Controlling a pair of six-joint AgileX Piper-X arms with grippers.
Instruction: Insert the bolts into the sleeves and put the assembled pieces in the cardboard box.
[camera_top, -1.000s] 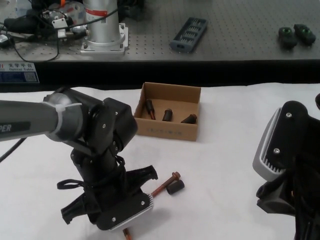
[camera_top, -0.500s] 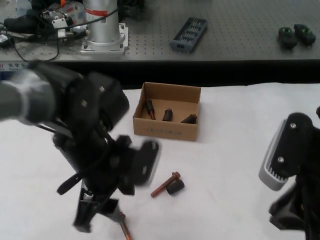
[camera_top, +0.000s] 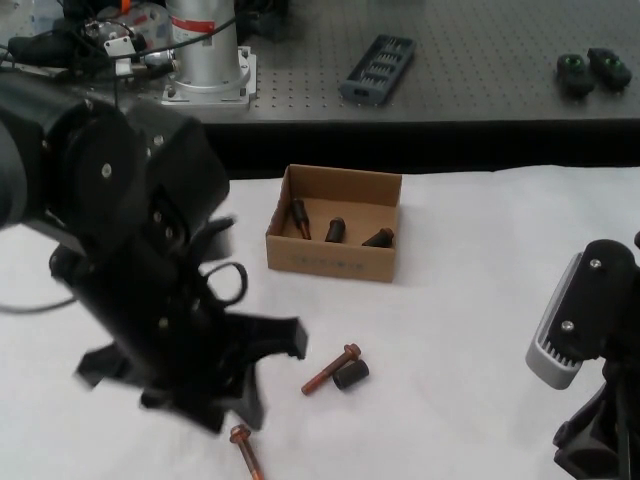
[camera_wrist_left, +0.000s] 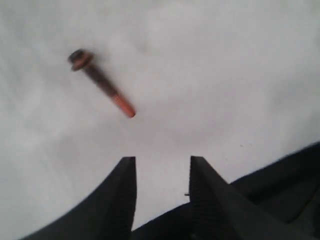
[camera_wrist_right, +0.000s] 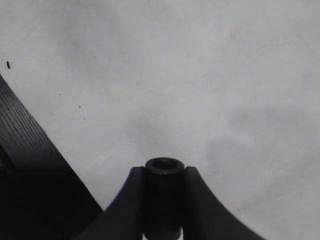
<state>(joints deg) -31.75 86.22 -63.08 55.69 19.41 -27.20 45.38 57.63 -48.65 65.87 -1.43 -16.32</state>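
In the left wrist view my left gripper (camera_wrist_left: 162, 167) is open and holds nothing. Ahead of it a copper bolt (camera_wrist_left: 100, 82) lies on the white cloth. In the high view this bolt (camera_top: 245, 450) rests near the front edge, beside the black left arm (camera_top: 140, 260). A second bolt (camera_top: 328, 369) lies touching a loose black sleeve (camera_top: 351, 374) at mid-table. My right gripper (camera_wrist_right: 164, 172) is shut on a black sleeve (camera_wrist_right: 164, 192), with the sleeve's bore facing outward. The right arm (camera_top: 590, 370) sits at the front right. The cardboard box (camera_top: 335, 262) holds three dark pieces.
Behind the cloth runs a perforated metal bench with a metal post (camera_top: 205, 50), a grey-blue rack (camera_top: 377, 66), two black knobs (camera_top: 593, 70) and cables at the far left. White cloth lies bare between the box and the right arm.
The left arm has risen and swung left, uncovering the bolt at the front. The right arm has sunk lower toward the front right corner.
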